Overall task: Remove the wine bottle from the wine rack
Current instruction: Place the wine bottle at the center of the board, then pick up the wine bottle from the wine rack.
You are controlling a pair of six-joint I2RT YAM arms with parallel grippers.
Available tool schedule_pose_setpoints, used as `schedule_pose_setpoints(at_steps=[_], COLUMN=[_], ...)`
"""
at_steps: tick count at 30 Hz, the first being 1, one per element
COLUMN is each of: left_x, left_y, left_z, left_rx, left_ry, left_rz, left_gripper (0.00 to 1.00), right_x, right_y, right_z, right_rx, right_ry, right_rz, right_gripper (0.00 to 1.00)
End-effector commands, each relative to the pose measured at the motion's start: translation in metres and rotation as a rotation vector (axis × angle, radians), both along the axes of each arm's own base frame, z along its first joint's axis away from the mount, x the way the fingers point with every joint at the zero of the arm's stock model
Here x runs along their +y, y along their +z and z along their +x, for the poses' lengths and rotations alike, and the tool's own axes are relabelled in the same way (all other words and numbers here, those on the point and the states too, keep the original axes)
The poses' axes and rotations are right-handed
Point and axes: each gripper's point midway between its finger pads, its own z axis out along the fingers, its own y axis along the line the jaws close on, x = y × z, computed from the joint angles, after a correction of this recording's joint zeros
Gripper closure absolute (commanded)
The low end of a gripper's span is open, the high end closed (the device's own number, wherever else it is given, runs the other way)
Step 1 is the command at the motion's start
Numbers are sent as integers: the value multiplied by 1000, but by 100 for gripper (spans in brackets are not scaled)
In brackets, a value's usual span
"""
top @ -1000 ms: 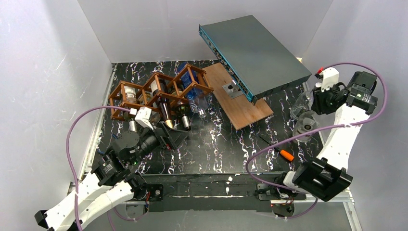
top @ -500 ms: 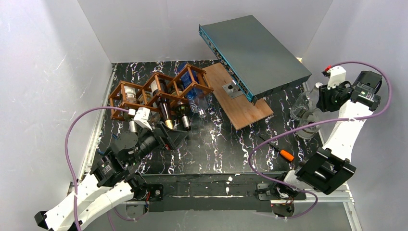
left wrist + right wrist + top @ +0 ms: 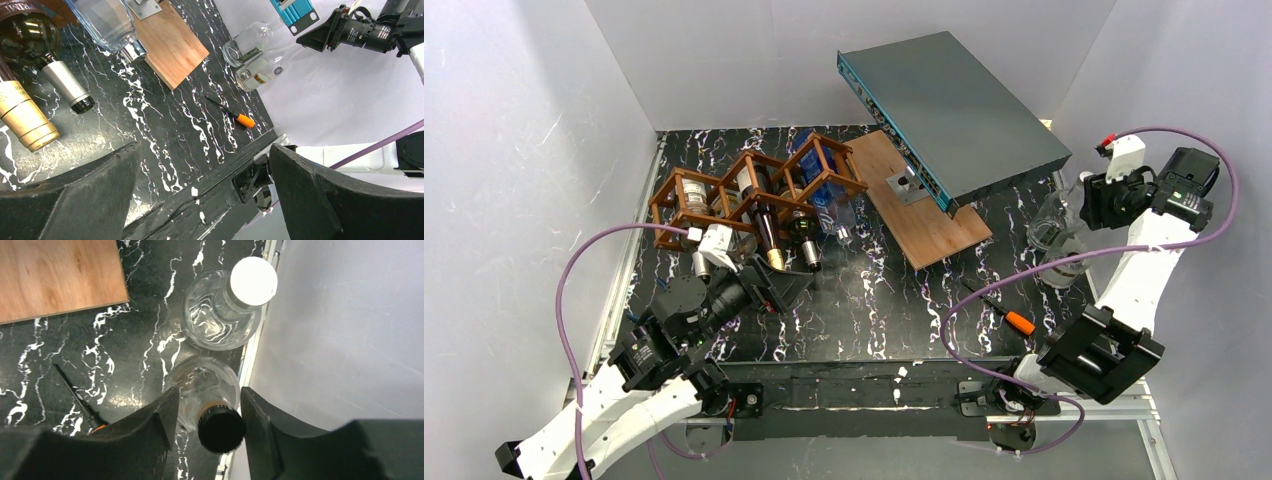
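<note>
The reddish-brown wine rack [image 3: 754,190] stands at the back left and holds several bottles with their necks pointing forward. A dark bottle with a gold foil neck [image 3: 776,252] [image 3: 25,117] and one with a silver neck [image 3: 67,87] stick out of it. My left gripper [image 3: 779,287] [image 3: 205,160] is wide open and empty, just in front of these necks. My right gripper [image 3: 1086,205] [image 3: 210,405] is open at the far right. Its fingers stand on either side of the black cap of an upright clear bottle [image 3: 221,429], with a gap on the left side.
A second clear bottle with a white cap [image 3: 252,275] stands beside the first, by the right wall. A flat wooden board [image 3: 919,205] lies mid-table with a grey-blue box [image 3: 954,105] leaning over it. An orange-handled screwdriver [image 3: 1014,320] lies at the front right.
My right gripper has moved slightly to the right, still over the clear bottle. My left gripper has edged slightly towards the rack.
</note>
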Motion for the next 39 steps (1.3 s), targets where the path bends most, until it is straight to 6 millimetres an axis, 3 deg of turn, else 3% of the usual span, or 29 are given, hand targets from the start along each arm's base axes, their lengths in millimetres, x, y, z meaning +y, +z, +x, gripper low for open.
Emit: schedule_pose_setpoints(at_steps=[1,12,30,39], left_x=[4,8,11,10], left_y=[8,4,4,7], left_z=[0,-3,-3,-3], left_rx=[-23,-23,-28,-33], left_ry=[14,17,20,18], left_rz=[-7,-5,11,14], left_gripper=[2,2,2,2], right_x=[0,29,89,136], right_y=[27,51,84,128], right_z=[7,-6,-34,-51], right_rx=[-107,-146,-195,-262], right_ry=[30,109,258,384], right_rz=[-45,8,192,351], right_gripper=[40,19,7,4])
